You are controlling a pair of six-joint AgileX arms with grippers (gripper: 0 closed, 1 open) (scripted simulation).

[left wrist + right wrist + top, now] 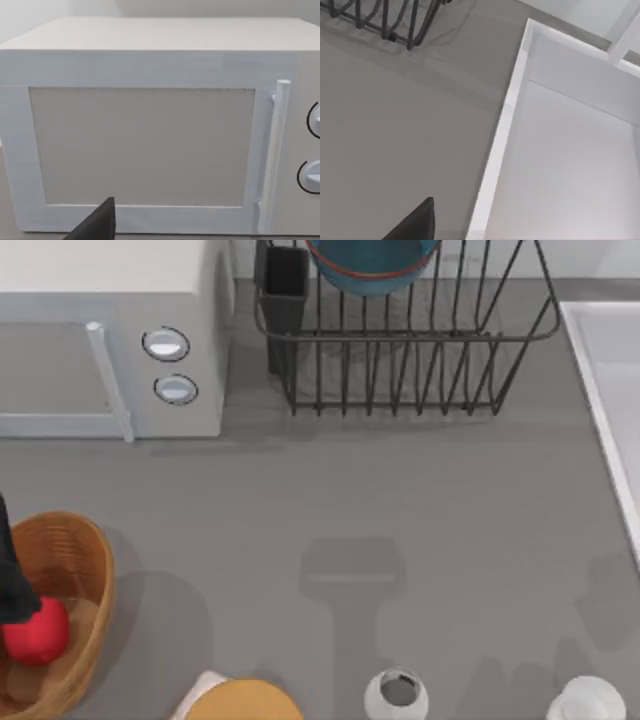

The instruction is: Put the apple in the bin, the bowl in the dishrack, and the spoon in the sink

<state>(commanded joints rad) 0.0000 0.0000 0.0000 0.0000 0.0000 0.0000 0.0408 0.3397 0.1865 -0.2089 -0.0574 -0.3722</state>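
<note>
The red apple [38, 630] lies inside the tan wicker bin [85, 560] at the table's front left. A dark part of my left arm [10, 580] hangs over the bin's left side, just above the apple, and a dark tip of my left gripper [95, 227] points toward the microwave. The blue bowl [372, 265] rests in the black wire dishrack [400, 360] at the back. Along the right edge lies the pale sink [610, 400], whose rim [495, 150] is close below my right gripper [415, 225]. The spoon is out of view.
A white microwave [110, 340] fills the back left corner; its door [140, 145] faces the left wrist camera. A yellow-orange disc [243, 702] and two white cups [396, 695] [588, 702] stand along the front edge. Bare grey table [330, 500] spans the middle.
</note>
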